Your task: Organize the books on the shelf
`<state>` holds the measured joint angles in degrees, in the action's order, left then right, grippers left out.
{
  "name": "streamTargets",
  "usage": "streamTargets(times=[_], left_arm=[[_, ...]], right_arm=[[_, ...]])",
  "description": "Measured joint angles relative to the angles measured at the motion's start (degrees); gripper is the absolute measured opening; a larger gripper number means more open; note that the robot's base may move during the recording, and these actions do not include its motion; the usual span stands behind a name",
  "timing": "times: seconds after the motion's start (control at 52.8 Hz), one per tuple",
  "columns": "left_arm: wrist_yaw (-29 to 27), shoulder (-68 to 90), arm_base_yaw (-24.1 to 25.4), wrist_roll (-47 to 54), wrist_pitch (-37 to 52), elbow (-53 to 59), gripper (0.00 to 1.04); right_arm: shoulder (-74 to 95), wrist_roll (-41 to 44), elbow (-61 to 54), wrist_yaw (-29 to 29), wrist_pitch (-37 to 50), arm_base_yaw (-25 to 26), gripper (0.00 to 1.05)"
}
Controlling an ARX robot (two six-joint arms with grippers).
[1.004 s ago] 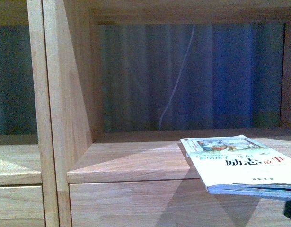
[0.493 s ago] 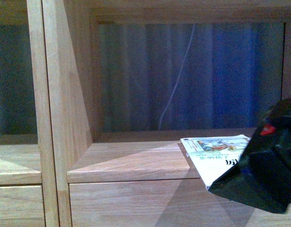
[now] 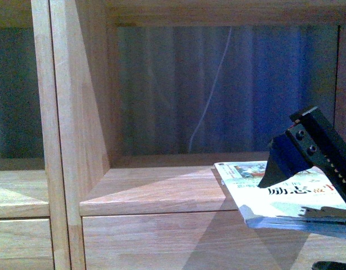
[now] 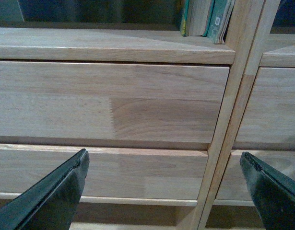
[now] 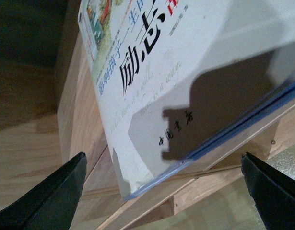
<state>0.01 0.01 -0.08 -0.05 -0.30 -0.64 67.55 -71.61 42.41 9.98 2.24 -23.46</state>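
A thin white book [image 3: 285, 194] with red and dark print lies flat on the pale wood shelf [image 3: 150, 194], its near edge hanging over the board's front. My right gripper [image 3: 289, 225] is open at that overhanging edge, with one dark finger [image 3: 308, 149] above the cover. In the right wrist view the book [image 5: 185, 72] fills the space ahead of the open right gripper [image 5: 162, 160], whose fingers are apart from it. My left gripper [image 4: 162, 157] is open and empty, facing the shelf's drawer fronts [image 4: 109, 100].
Several books [image 4: 205, 17] stand upright in the cubby above the drawers, against the divider. A thick upright post [image 3: 60, 140] splits the two columns. Behind the backless cubby hang a blue curtain [image 3: 274, 90] and a white cord [image 3: 209, 95].
The right gripper came into view from the lower right, covered the book's right part, then rose so one finger now stands above the cover. The book has not moved.
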Motion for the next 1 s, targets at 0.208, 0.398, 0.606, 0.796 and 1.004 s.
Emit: streamTargets(times=[0.208,0.398,0.606,0.796,1.004], left_arm=[[0.0,0.0,0.0,0.0,0.0,0.0,0.97],[0.0,0.0,0.0,0.0,0.0,0.0,0.97],[0.0,0.0,0.0,0.0,0.0,0.0,0.97],[0.0,0.0,0.0,0.0,0.0,0.0,0.97],[0.0,0.0,0.0,0.0,0.0,0.0,0.97]], right_arm=[[5.1,-2.4,2.4,-1.0,0.3,2.6,0.98],[7.5,-2.8,5.6,-1.0,0.3,3.6,0.98],[8.2,-2.8,7.3,-0.7,0.3,4.5,0.98],[8.9,-2.6,7.3,-0.6,0.3,5.2,0.71],[8.3,-2.4,7.3,-1.1,0.3,5.7,0.29]])
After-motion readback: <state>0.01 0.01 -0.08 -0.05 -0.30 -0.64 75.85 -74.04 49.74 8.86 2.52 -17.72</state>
